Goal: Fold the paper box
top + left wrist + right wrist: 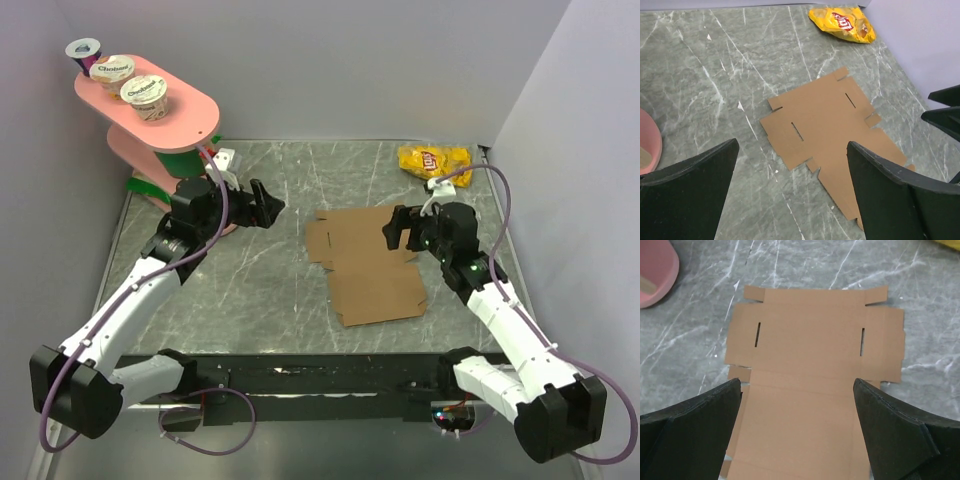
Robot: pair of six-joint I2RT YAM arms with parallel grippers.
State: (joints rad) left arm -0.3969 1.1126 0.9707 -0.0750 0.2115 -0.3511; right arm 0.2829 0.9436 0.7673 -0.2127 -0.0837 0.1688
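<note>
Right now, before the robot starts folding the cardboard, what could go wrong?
The paper box lies completely flat on the smooth table with nothing holding it, so a push on a flap might just slide it instead of folding it. The left pincer and right pincer are both open on opposite sides of it; closing in together, they could bump. A flat edge is also hard to pinch.

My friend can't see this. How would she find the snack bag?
Start at the far right corner of the grey marbled table. The Lay's chip bag lies there, beyond the right gripper. It is bright yellow and crumpled, unlike the flat brown paper box.
</note>
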